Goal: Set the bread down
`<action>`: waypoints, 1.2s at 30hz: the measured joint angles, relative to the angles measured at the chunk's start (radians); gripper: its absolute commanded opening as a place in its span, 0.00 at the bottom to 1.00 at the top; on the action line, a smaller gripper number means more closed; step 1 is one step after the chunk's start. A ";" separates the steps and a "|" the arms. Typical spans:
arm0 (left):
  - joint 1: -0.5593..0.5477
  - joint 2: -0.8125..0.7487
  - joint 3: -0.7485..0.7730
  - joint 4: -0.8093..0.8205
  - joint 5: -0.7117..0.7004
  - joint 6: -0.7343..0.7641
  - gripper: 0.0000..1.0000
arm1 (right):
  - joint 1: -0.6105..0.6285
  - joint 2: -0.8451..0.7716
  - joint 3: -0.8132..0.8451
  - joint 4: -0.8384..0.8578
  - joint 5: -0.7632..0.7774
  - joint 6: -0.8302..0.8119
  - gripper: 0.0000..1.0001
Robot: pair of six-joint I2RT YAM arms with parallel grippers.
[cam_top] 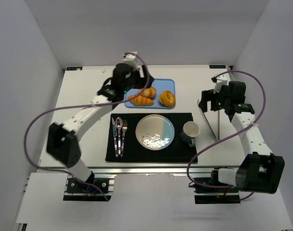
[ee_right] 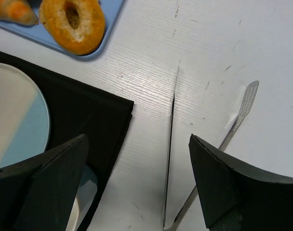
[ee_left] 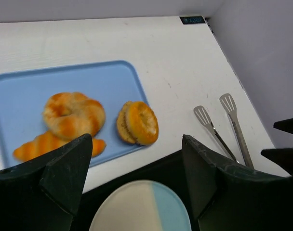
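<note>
Bread (cam_top: 142,99) (croissants and a bagel) lies ungrasped on the blue tray (cam_top: 155,84), upper centre of the top view, with the left end effector (ee_left: 137,144) spread wide above it, so the placing seems done and next it should draw back toward its rest pose.

A white bench (cam_top: 84,91) stands in a plain booth. A pale grey back wall (cam_top: 146,29) meets its far edge, and side walls (cam_top: 16,72) of the same grey close in on the left and right. The benchtop is faintly grained, with small dark scuffs (ee_right: 178,9) and a dark label (cam_top: 73,68) at each far corner. A metal rail (cam_top: 146,167) runs along its near edge. The light is even and the shadows faint.
</note>
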 measured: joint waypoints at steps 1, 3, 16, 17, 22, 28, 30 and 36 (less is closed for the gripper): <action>0.011 -0.068 -0.063 0.014 0.009 -0.009 0.82 | -0.003 0.000 0.000 -0.004 -0.006 -0.018 0.68; 0.042 -0.206 -0.183 0.032 0.014 -0.028 0.68 | -0.017 0.000 0.000 -0.018 -0.032 -0.094 0.10; 0.052 -0.863 -0.681 -0.114 -0.066 -0.132 0.76 | -0.104 0.058 -0.069 -0.089 -0.020 -0.238 0.90; 0.052 -0.898 -0.705 -0.126 -0.069 -0.144 0.76 | -0.105 0.058 -0.087 -0.084 -0.012 -0.233 0.89; 0.052 -1.048 -0.834 -0.181 -0.081 -0.204 0.77 | -0.105 0.057 -0.210 -0.018 0.075 -0.204 0.89; 0.052 -1.062 -0.853 -0.221 -0.095 -0.236 0.77 | -0.109 0.091 -0.261 0.041 0.178 -0.195 0.89; 0.052 -1.052 -0.853 -0.225 -0.096 -0.238 0.77 | -0.109 0.111 -0.261 0.068 0.200 -0.190 0.90; 0.052 -1.032 -0.853 -0.228 -0.096 -0.250 0.77 | -0.109 0.256 -0.249 0.132 0.229 -0.151 0.80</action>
